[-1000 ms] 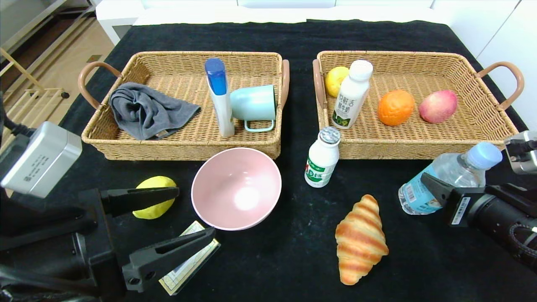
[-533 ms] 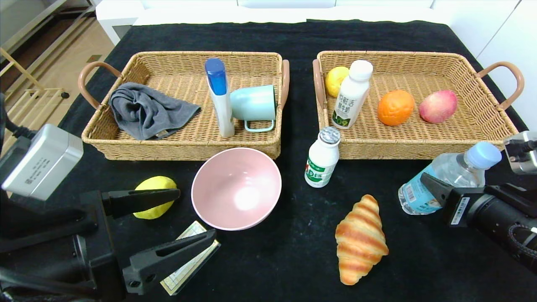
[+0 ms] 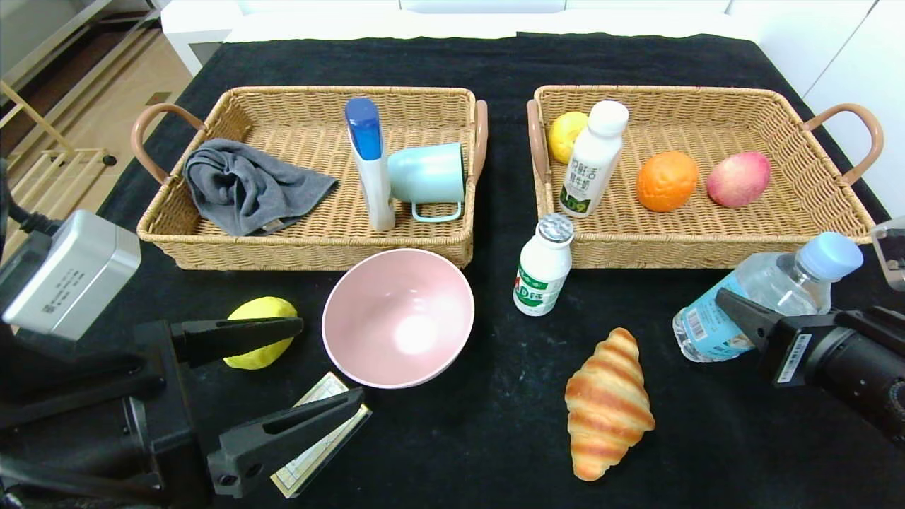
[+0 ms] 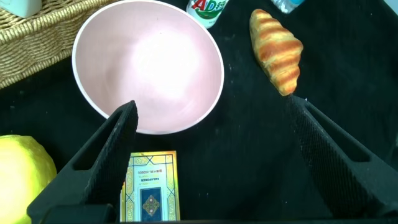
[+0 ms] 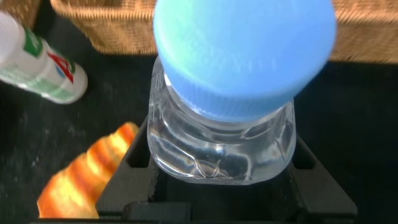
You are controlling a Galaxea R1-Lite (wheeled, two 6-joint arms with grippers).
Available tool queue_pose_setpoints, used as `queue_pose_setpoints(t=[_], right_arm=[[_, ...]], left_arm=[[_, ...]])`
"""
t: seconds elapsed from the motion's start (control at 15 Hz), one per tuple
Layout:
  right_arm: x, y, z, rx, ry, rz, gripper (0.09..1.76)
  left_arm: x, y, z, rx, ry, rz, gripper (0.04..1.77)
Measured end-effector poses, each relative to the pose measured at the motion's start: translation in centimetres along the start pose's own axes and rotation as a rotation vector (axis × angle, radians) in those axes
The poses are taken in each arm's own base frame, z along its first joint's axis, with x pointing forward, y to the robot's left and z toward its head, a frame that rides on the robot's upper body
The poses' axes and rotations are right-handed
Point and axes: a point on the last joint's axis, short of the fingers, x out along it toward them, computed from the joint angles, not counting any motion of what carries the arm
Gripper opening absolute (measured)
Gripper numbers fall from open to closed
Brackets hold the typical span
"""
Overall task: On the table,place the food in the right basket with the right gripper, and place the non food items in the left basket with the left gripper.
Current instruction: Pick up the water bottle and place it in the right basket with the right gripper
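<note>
Now the right gripper (image 3: 742, 322), clamped on the water bottle (image 3: 760, 297), has tipped its cap up a little toward the right basket (image 3: 714, 247) since a second ago, so the lift is starting, while the left gripper (image 3: 283, 375) idles wide open, empty.

- A table (image 3: 495, 56) under a black cloth carries everything.
- Two wicker baskets sit side by side: left basket (image 3: 212, 251), right basket (image 3: 707, 251).
- In front of them: pink bowl (image 3: 398, 317), yellow lemon (image 3: 258, 311), small card box (image 3: 322, 438), small milk bottle (image 3: 542, 266), croissant (image 3: 608, 403).
</note>
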Motion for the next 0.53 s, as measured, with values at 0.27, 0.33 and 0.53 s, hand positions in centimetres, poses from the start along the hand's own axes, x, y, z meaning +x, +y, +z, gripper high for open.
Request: queue_pose_setpoints(t=[0.27, 0.33, 0.53], right_arm=[[-1.2, -0.3, 1.5, -0.015, 0.009, 0.003, 0.93], [-1.5, -0.3, 2.2, -0.014, 0.005, 0.003, 0.93], [-2.2, -0.5, 4.7, -0.045, -0.034, -0.004, 0.93]], left_arm=[[0.0, 0.0, 0.0, 0.000, -0.001, 0.002, 1.72], [0.0, 0.0, 0.1, 0.001, -0.004, 0.004, 1.72], [-0.1, 0.0, 0.1, 0.002, -0.007, 0.007, 1.72]])
